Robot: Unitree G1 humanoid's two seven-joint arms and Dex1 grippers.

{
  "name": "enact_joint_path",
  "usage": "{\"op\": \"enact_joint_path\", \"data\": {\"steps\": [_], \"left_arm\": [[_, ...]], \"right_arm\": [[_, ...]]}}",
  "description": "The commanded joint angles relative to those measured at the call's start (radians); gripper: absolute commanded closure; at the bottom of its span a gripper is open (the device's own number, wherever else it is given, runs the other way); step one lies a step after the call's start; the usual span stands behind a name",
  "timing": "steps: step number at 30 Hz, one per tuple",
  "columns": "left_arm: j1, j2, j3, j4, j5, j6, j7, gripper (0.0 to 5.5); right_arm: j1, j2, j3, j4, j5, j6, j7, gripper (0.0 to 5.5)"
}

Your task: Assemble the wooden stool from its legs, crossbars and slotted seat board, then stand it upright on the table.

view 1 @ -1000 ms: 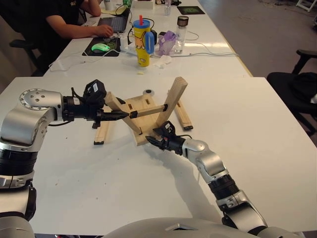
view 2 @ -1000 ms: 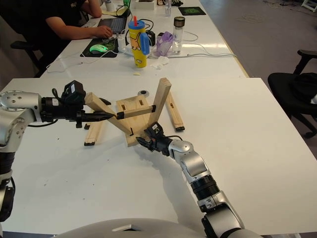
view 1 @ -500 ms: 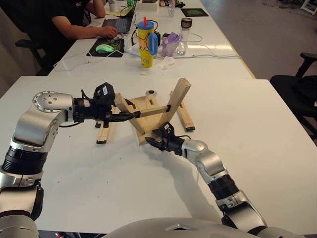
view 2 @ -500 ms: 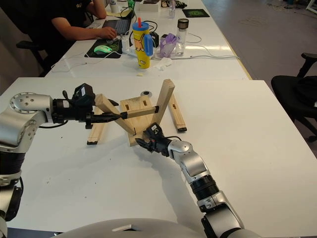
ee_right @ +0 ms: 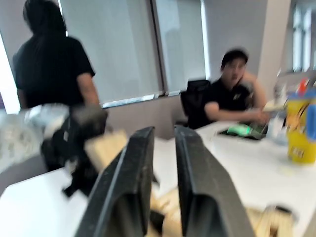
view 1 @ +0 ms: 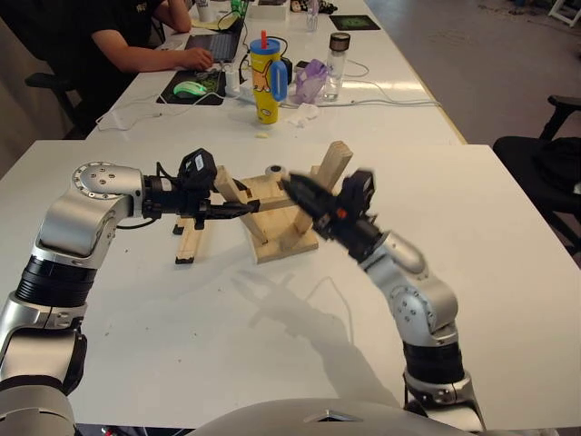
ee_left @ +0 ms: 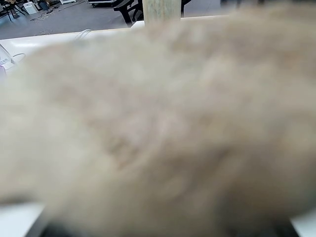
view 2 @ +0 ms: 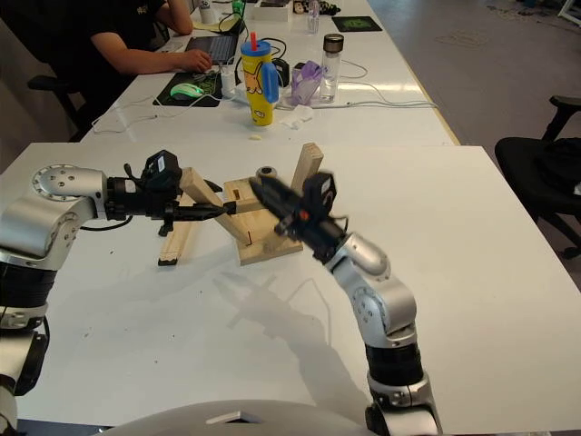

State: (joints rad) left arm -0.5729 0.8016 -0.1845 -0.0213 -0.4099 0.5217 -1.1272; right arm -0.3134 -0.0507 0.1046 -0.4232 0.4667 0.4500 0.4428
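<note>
Writing: the print on the yellow cup (view 1: 264, 84) on the far table is too small to read.
Stool: pale bare wood, half built. The slotted seat board (view 1: 286, 245) lies flat on the white worktop (view 1: 136, 318). Two legs (view 1: 334, 163) stand tilted from it, with a crossbar (view 1: 272, 203) between them.
Loose leg (view 1: 188, 242): flat on the worktop, just left of the seat board.
Left gripper (view 1: 238, 208): fingers pinched on the left tilted leg.
Right gripper (view 1: 289, 186): in the air over the seat board, fingers (ee_right: 126, 187) slightly parted, holding nothing.
</note>
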Motion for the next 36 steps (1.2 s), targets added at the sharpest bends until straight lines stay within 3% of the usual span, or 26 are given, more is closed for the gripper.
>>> {"op": "enact_joint_path", "data": {"steps": [1,7,10,14,20,26,36], "left_arm": [[0.088,-0.011,-0.120,0.088,0.082,0.068,-0.021,3.44],[0.070,-0.029,-0.119,0.098,0.077,0.061,-0.012,3.44],[0.074,-0.038,-0.106,0.094,0.070,0.060,0.002,3.44],[0.100,-0.078,-0.044,0.106,0.028,0.033,0.037,3.44],[0.155,-0.142,0.067,0.139,-0.063,-0.025,0.020,3.44],[0.204,-0.145,0.053,0.215,-0.019,-0.099,-0.016,3.44],[0.127,-0.144,0.016,0.217,0.009,-0.143,-0.051,3.44]], "right_arm": [[-0.124,0.056,0.096,0.097,-0.164,-0.071,-0.104,5.49],[-0.039,-0.041,0.335,0.464,-0.401,0.252,-0.170,5.49],[-0.003,-0.078,0.365,0.479,-0.425,0.264,-0.149,5.49],[-0.030,0.020,0.195,0.356,-0.311,-0.053,-0.145,5.49],[0.108,-0.033,0.111,0.194,-0.217,-0.266,-0.022,5.49],[0.230,-0.105,0.116,0.237,-0.218,-0.274,0.057,5.49],[0.107,-0.038,0.179,0.617,-0.416,-0.161,-0.098,5.49]]}}
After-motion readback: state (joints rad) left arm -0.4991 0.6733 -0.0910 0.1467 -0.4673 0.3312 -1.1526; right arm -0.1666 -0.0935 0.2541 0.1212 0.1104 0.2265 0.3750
